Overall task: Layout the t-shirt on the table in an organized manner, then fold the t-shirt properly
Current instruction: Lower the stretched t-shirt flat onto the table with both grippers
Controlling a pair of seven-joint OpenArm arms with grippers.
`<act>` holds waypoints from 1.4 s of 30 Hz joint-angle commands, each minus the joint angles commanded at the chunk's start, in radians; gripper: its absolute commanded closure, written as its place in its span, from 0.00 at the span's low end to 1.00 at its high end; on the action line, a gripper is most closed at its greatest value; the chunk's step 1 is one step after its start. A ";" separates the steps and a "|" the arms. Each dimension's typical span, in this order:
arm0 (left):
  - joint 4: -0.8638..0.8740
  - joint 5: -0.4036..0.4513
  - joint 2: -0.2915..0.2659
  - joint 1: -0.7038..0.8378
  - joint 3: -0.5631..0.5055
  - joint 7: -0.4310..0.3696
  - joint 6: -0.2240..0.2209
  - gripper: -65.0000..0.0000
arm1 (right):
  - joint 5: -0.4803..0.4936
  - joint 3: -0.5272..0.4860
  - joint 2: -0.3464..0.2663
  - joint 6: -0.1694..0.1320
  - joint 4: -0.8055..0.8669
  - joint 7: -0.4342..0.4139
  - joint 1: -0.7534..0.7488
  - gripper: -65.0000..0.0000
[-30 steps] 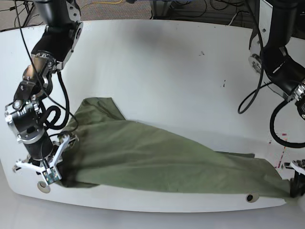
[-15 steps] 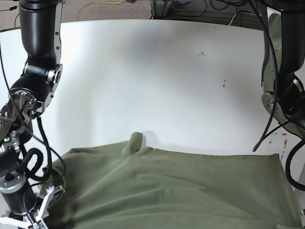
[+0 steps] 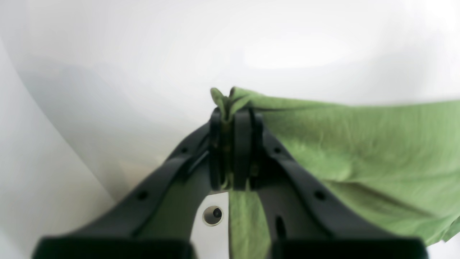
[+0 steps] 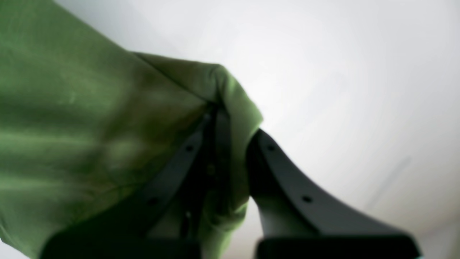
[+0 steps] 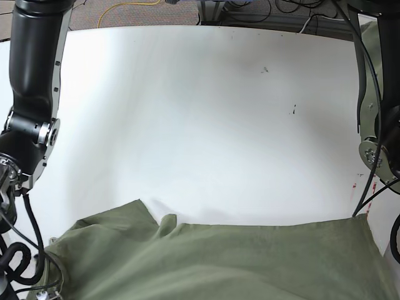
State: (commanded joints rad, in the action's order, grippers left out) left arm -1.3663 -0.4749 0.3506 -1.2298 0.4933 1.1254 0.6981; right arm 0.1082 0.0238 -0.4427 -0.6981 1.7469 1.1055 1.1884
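Above the white table (image 5: pixel 206 112), 2 tools, left (image 3: pixel 231 118) and right (image 4: pixel 230 122), pinch the t-shirt (image 5: pixel 237 262).

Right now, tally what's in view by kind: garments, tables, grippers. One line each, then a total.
Garments: 1, the t-shirt, olive green.
Tables: 1, the table, white.
Grippers: 2, the left gripper and the right gripper, each pinched shut on a fold of the shirt.
Total: 4.
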 joint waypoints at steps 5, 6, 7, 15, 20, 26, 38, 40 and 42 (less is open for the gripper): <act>-0.018 -0.003 0.002 0.017 -0.005 0.002 0.000 1.00 | 0.000 0.000 -0.002 0.000 0.000 0.000 -0.002 1.00; -0.026 -0.003 0.002 0.029 -0.006 0.002 0.000 1.00 | 0.002 0.000 -0.002 0.000 0.002 0.003 -0.003 1.00; -0.040 -0.003 0.002 0.052 -0.009 0.002 0.000 1.00 | 0.005 0.000 -0.003 0.000 0.002 0.005 -0.008 1.00; -0.120 -0.003 -0.017 0.186 -0.009 0.002 0.000 1.00 | 0.006 0.008 -0.029 0.000 0.087 0.005 -0.166 1.00; -0.186 -0.006 -0.020 0.315 -0.005 0.002 0.000 1.00 | 0.005 0.078 -0.029 0.000 0.175 0.005 -0.341 1.00; -0.261 -0.083 -0.005 0.494 -0.002 0.002 0.000 1.00 | 0.006 0.155 -0.021 0.000 0.258 0.006 -0.562 1.00; -0.410 -0.190 0.041 0.872 0.103 0.012 0.000 1.00 | 0.005 0.338 0.120 0.000 0.290 0.006 -0.968 1.00; -0.419 -0.212 0.043 0.931 0.135 0.031 0.000 1.00 | 0.005 0.364 0.141 0.000 0.292 0.006 -1.026 1.00; -0.431 -0.227 0.058 0.979 0.175 0.044 0.000 1.00 | 0.005 0.382 0.158 0.000 0.292 0.006 -1.074 1.00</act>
State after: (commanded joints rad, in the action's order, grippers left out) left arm -1.7975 -0.7020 0.4089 -0.2509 0.6682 1.1699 0.6981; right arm 0.1128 0.4058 -0.2846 -0.6981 2.0384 1.1116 0.1143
